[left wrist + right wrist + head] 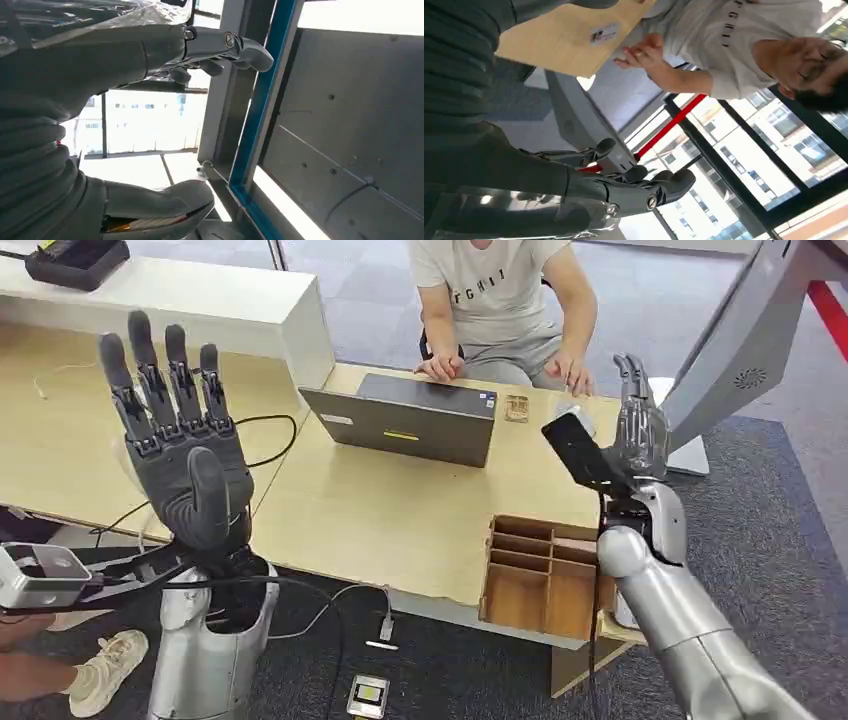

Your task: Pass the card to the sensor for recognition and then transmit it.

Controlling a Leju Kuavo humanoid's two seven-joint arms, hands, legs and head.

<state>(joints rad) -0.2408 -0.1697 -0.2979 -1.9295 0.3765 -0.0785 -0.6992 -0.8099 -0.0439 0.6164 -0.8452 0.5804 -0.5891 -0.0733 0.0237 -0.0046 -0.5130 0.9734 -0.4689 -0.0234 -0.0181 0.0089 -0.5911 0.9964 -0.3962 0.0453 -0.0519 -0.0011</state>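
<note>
Holding nothing: left hand (185,455) raised, fingers straight and apart; right hand (640,430) with fingers slightly bent and close together. Risk: card unseen in either hand; right hand near person's hand (570,372), contact possible.

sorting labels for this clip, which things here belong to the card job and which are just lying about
Job:
- right hand, raised beside a dark flat thing that may be the card
- left hand, open
- person across the desk

Lying about:
- laptop
- wooden organiser
- small device on the floor
- shoe
</note>
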